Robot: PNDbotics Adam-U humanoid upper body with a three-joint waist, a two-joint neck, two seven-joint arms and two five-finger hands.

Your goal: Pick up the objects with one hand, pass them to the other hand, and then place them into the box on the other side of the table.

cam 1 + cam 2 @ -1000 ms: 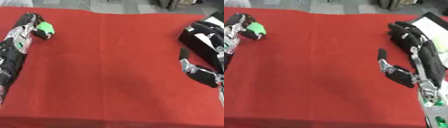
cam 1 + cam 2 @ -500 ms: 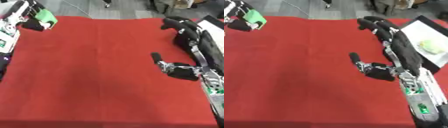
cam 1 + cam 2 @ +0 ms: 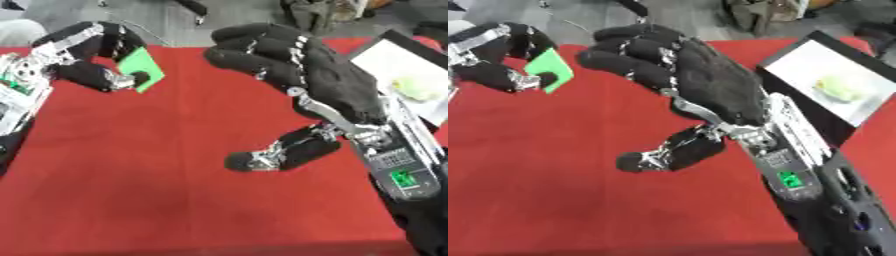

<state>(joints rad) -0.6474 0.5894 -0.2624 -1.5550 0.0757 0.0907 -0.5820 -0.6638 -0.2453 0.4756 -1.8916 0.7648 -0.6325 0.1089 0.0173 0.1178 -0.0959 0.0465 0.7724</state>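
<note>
Green card (image 3: 140, 70): flat, thin; we judge light, stiff. Held above tabletop's far left corner, left hand (image 3: 83, 62) pinching it. Right hand (image 3: 702, 85) released, fingers spread alongside. We take free edge.

— Is your path to the box (image 3: 785, 60) open?
— Bare red table (image 3: 149, 165) lies left of the box; only your right hand (image 3: 306, 70) hangs beside it.

light: bright, even | shadows: soft on red cloth (image 3: 131, 175) | focus: blurred throughout
</note>
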